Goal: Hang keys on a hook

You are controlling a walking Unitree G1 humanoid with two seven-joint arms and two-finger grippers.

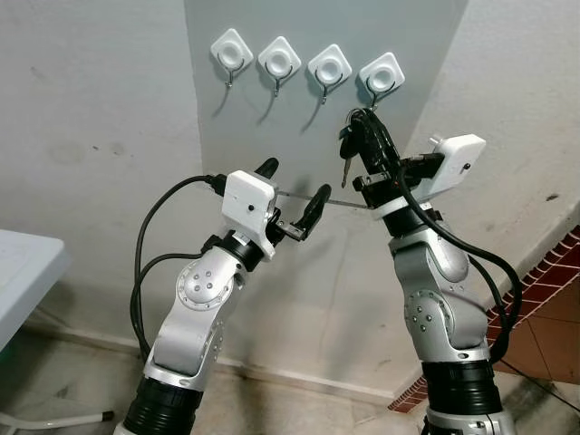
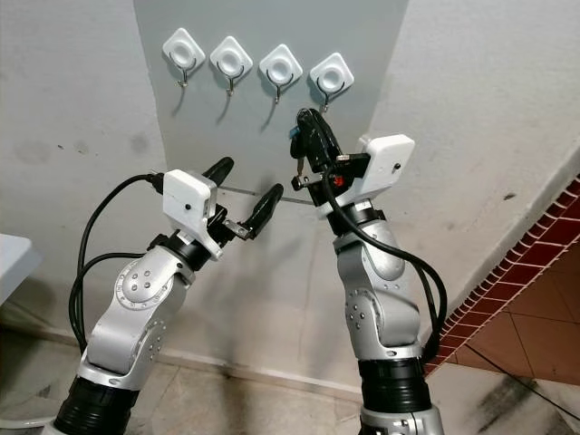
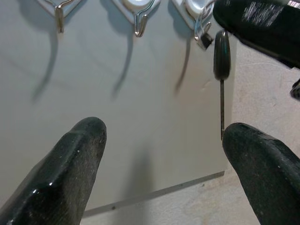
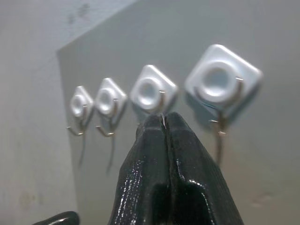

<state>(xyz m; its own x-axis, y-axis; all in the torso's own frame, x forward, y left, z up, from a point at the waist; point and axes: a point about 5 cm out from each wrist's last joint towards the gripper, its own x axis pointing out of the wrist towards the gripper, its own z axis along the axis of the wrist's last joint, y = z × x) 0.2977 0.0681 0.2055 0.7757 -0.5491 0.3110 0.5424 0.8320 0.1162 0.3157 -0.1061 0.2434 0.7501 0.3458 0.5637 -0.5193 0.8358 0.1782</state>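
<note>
Bunch of dark keys with black plastic heads [image 1: 350,145]: hanging just below rightmost hook, at 12 o'clock of right arm's wrist, one metal blade pointing straight down, ring up near hook's wire.

Four white diamond-shaped wall hooks with metal wire prongs [image 1: 308,65]: level row on grey panel, 12 o'clock of scene; rightmost hook [image 1: 381,74] nearest keys.

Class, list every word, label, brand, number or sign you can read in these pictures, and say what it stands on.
None can be read.
Hooks: plain white pads, no marks.
Keys, held by the right gripper: no visible lettering.
Left gripper, open: white wrist housing unmarked.
Grey panel: blank.
</note>
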